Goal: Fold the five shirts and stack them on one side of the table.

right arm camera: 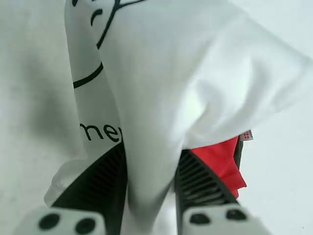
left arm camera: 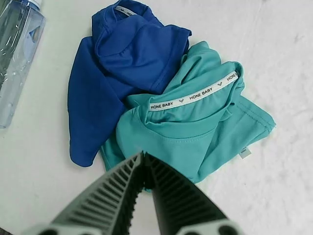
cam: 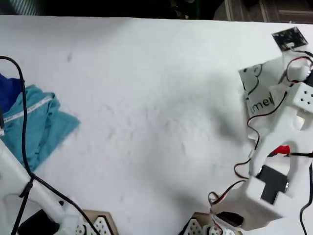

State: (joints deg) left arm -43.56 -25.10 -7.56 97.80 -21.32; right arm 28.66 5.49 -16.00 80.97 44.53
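Observation:
A white shirt (right arm camera: 161, 73) with black print hangs bunched between the fingers of my right gripper (right arm camera: 149, 157), which is shut on it. In the high view that white shirt (cam: 260, 93) is lifted at the table's right edge, under the right arm (cam: 288, 122). A red shirt (right arm camera: 222, 164) lies under it, with a red bit (cam: 280, 150) peeking out by the arm. At the far left lie a crumpled teal shirt (left arm camera: 195, 127) and a blue shirt (left arm camera: 117, 68), touching each other. My left gripper (left arm camera: 145, 160) hovers shut over the teal shirt's edge, holding nothing.
A clear plastic water bottle (left arm camera: 14, 58) lies beside the blue shirt. The white table (cam: 156, 107) is bare across its middle. The left arm (cam: 19, 188) and its black cable (cam: 23, 122) occupy the near left corner. A small circuit board (cam: 289, 38) sits at the far right.

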